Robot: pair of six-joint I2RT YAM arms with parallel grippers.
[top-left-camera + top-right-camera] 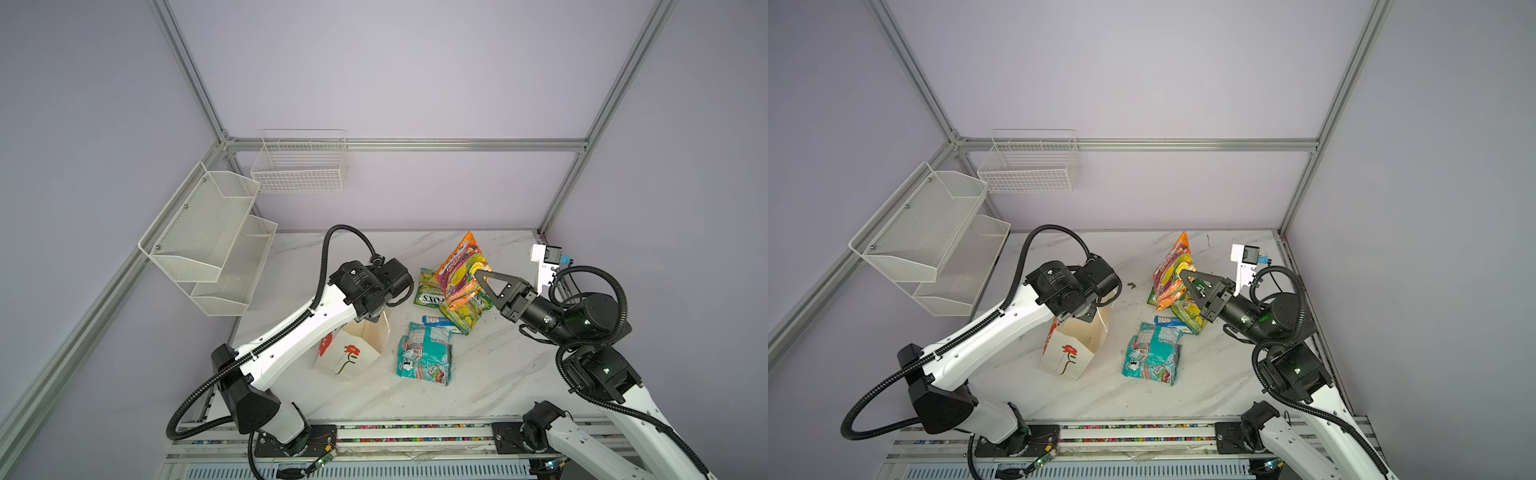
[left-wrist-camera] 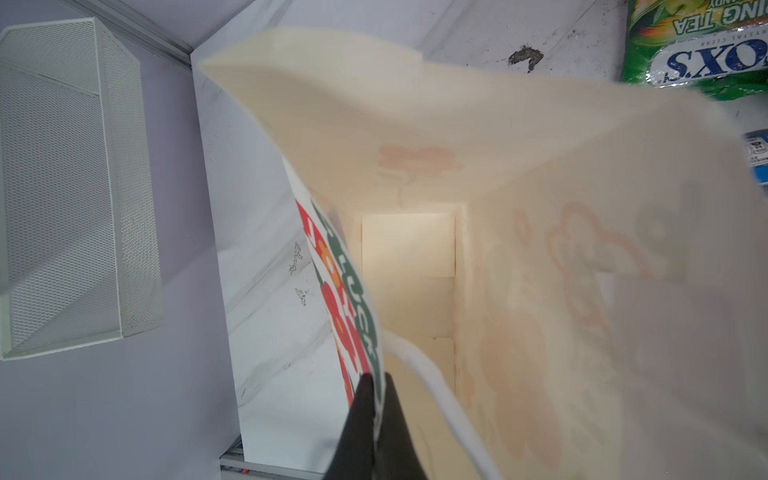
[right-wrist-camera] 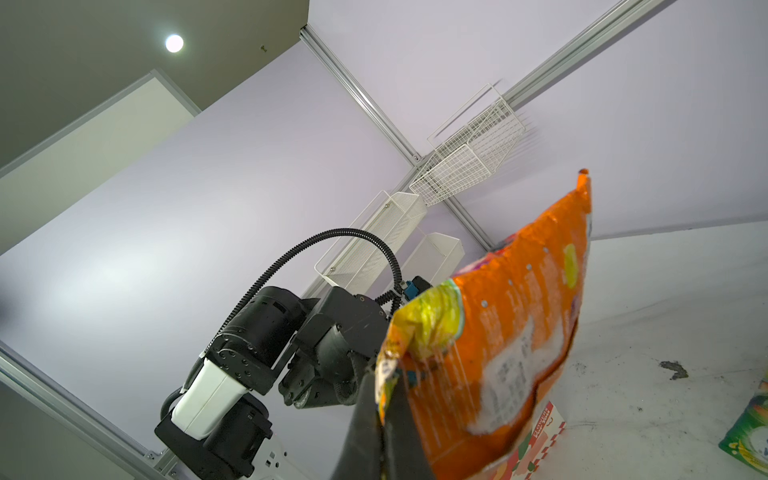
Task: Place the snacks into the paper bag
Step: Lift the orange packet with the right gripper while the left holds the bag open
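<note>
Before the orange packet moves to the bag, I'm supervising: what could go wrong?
The right hand pinches the orange packet by its edge only, so it may slip out. The left hand holds the paper bag by one wall only; the mouth could fold, or the bag could tip, when the packet lands.

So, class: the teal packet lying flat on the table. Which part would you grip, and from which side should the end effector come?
Probably its crumpled right edge, pinched from above on the open table side. The teal packet lies flat, offering no face to close around; the blue bar wrapper crowds its far end and the paper bag stands to its left.
</note>
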